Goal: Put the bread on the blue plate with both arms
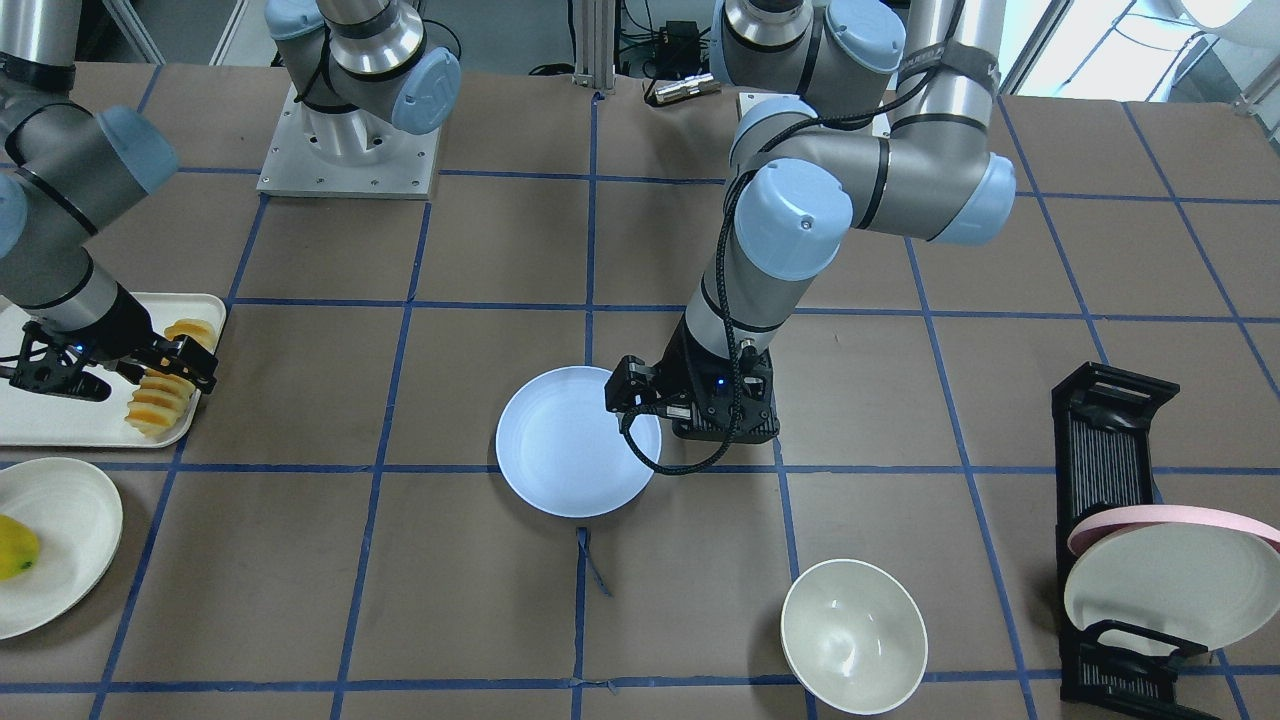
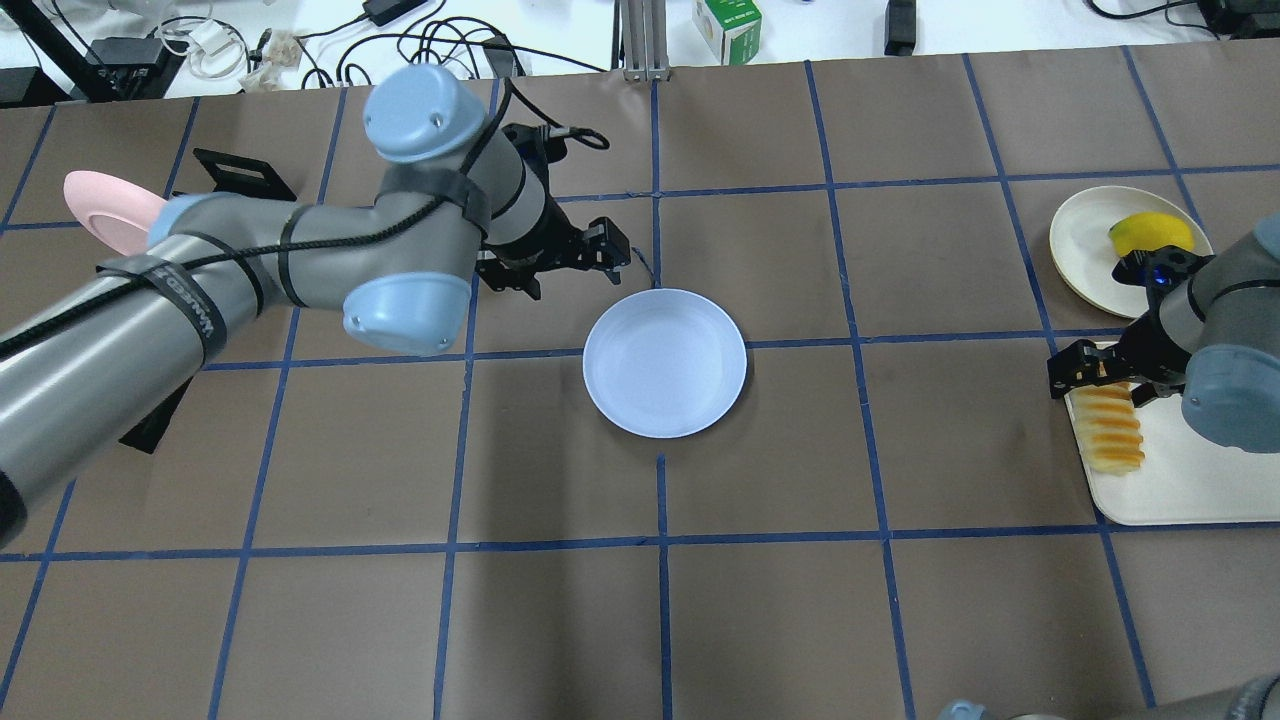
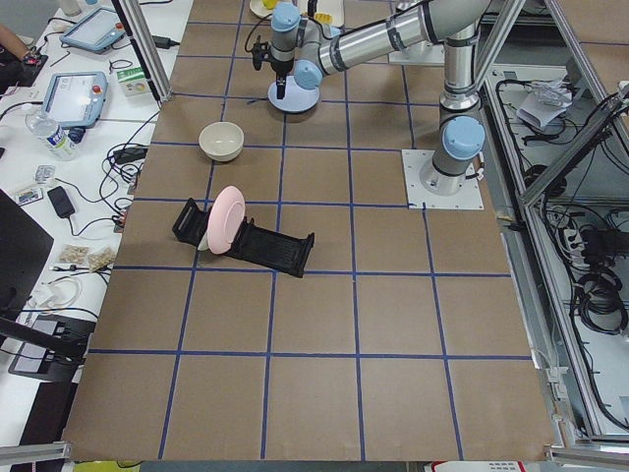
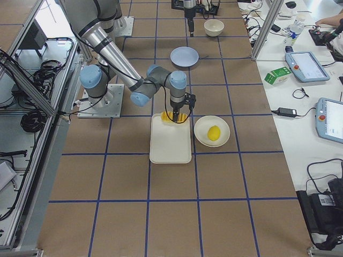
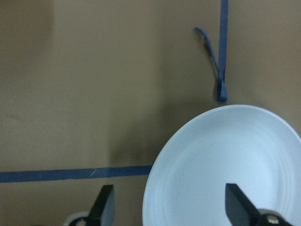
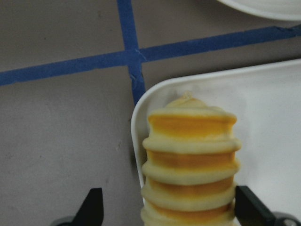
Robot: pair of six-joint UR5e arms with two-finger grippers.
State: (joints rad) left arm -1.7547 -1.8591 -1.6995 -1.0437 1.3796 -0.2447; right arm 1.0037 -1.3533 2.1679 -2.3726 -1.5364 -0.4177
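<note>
The bread (image 2: 1110, 435), a ridged orange-topped loaf, lies along the edge of a white tray (image 2: 1180, 490); it also shows in the front view (image 1: 158, 395). My right gripper (image 2: 1105, 380) is open and straddles the loaf's middle. In the right wrist view the bread (image 6: 190, 160) stands between the two fingers (image 6: 91, 207). The blue plate (image 2: 665, 365) lies empty at the table's middle. My left gripper (image 2: 610, 250) is open and empty over the plate's rim. In the left wrist view the plate (image 5: 225, 160) edge sits between its fingers (image 5: 104, 207).
An off-white plate (image 1: 70, 520) with a yellow-green fruit (image 1: 15, 548) lies beside the tray. A white bowl (image 1: 853, 635) stands near the front edge. A black dish rack (image 1: 1110, 480) holds a pink-rimmed plate (image 1: 1170, 525). A loose strip of blue tape (image 1: 593, 565) lies by the blue plate.
</note>
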